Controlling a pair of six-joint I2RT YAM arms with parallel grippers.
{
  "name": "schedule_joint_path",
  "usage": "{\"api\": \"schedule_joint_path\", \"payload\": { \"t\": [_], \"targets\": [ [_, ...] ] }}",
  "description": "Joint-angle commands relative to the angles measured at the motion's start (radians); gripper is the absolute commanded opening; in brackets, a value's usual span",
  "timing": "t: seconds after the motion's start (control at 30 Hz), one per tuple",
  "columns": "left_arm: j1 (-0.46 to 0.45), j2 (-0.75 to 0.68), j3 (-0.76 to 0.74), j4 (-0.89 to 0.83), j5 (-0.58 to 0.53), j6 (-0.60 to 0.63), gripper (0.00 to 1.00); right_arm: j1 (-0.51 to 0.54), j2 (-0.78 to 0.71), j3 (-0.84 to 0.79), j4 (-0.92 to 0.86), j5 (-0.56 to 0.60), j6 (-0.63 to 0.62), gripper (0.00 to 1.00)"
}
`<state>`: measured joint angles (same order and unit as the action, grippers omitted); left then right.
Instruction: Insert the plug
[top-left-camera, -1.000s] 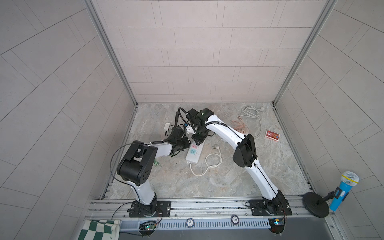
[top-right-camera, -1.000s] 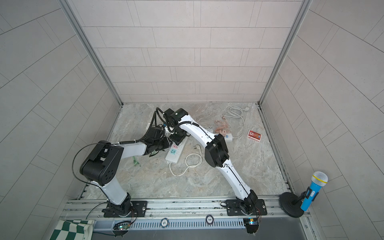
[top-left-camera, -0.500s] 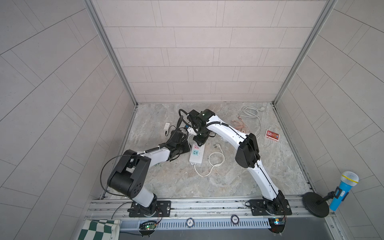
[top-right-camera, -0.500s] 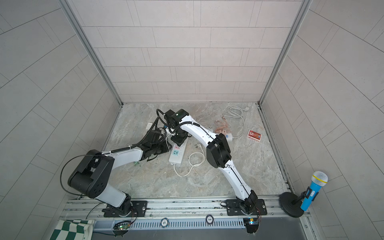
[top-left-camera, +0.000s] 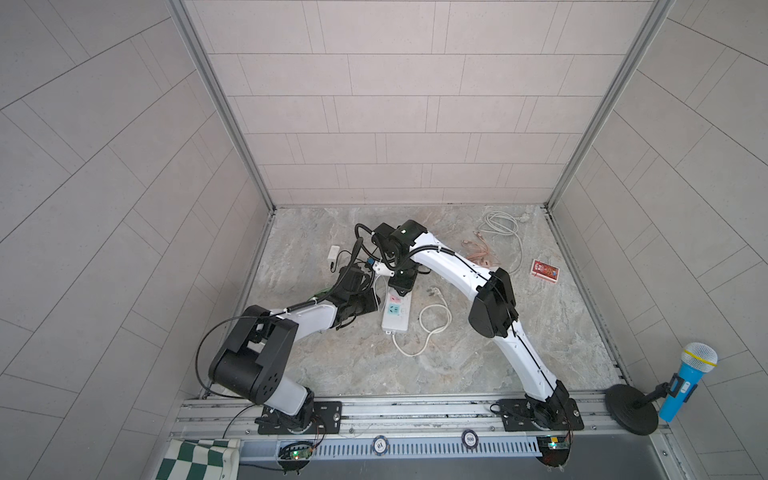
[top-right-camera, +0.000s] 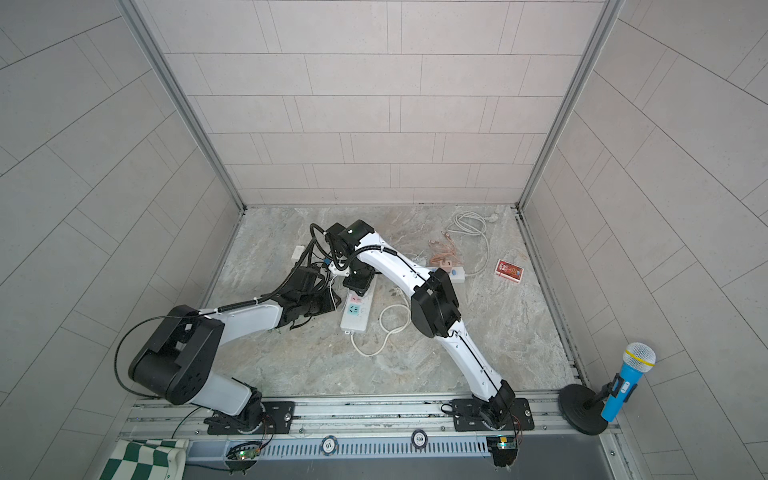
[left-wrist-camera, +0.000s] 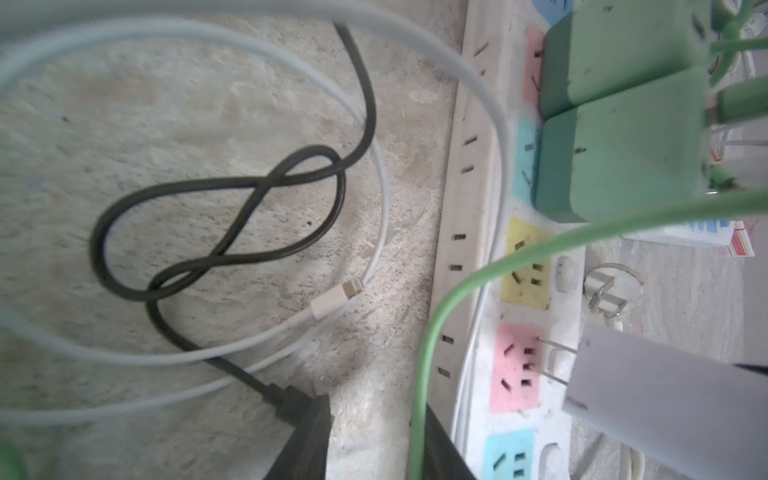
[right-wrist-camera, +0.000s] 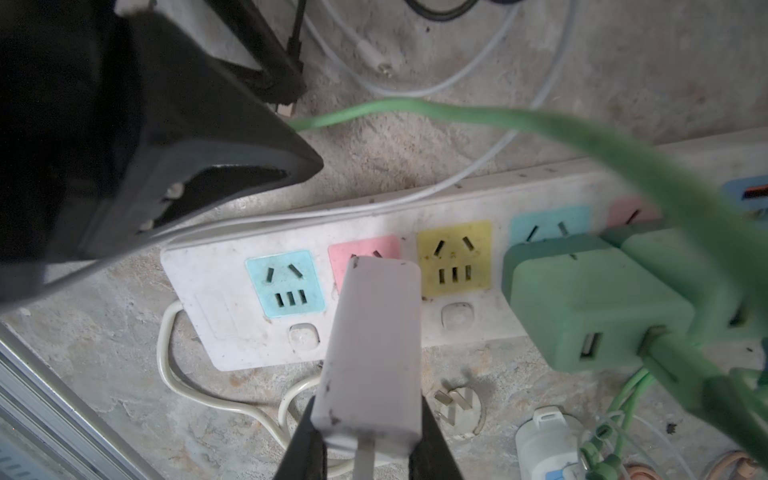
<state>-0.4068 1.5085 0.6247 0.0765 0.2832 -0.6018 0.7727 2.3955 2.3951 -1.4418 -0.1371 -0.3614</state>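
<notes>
Step in hand: seating the plug. This is the alignment stage; the insertion is not yet made.

My right gripper (right-wrist-camera: 368, 411) is pinched on the tail end of the white plug (right-wrist-camera: 376, 332), one finger on each flank, with its cable trailing out behind. In both top views this sits near the centre of the frame, slightly left, over the upper part of the power strip (top-left-camera: 395, 322).

The plug's nose is over the pink socket (left-wrist-camera: 515, 370), between the blue socket (right-wrist-camera: 286, 284) and the yellow socket (right-wrist-camera: 455, 262). In the left wrist view both prongs (left-wrist-camera: 557, 347) show bare along their length, with their tips at the pink face and not sunk in.

My left gripper (left-wrist-camera: 376, 405) hovers just left of the strip. A green cable (left-wrist-camera: 428, 353) runs between its fingers. I cannot tell whether it is pinched or only passing through.

Two green adapters (right-wrist-camera: 594, 303) fill the sockets beyond the yellow one.

Next move, as I judge it: square the prongs to the slots, then press straight along the prong axis. The strip looks loose on the floor and may slide, so bracing it with the left gripper would help. A tilted plug could bind, and the green cable draped across could snag.
</notes>
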Motion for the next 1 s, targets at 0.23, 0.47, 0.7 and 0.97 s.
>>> {"api": "schedule_joint_path", "payload": {
  "t": [0.23, 0.47, 0.7, 0.97],
  "targets": [
    [0.020, -0.109, -0.061, -0.039, -0.027, 0.022, 0.37, 0.044, 0.037, 0.030, -0.120, -0.012, -0.061, 0.00],
    [0.023, -0.158, -0.115, -0.047, -0.044, 0.027, 0.37, 0.054, 0.051, 0.061, -0.145, -0.002, -0.059, 0.00],
    [0.033, -0.221, -0.127, -0.079, -0.067, 0.039, 0.37, 0.061, 0.037, 0.083, -0.168, -0.011, -0.059, 0.00],
    [0.041, -0.267, -0.139, -0.112, -0.106, 0.045, 0.37, 0.085, 0.020, 0.069, -0.178, 0.006, -0.047, 0.00]
  ]
}}
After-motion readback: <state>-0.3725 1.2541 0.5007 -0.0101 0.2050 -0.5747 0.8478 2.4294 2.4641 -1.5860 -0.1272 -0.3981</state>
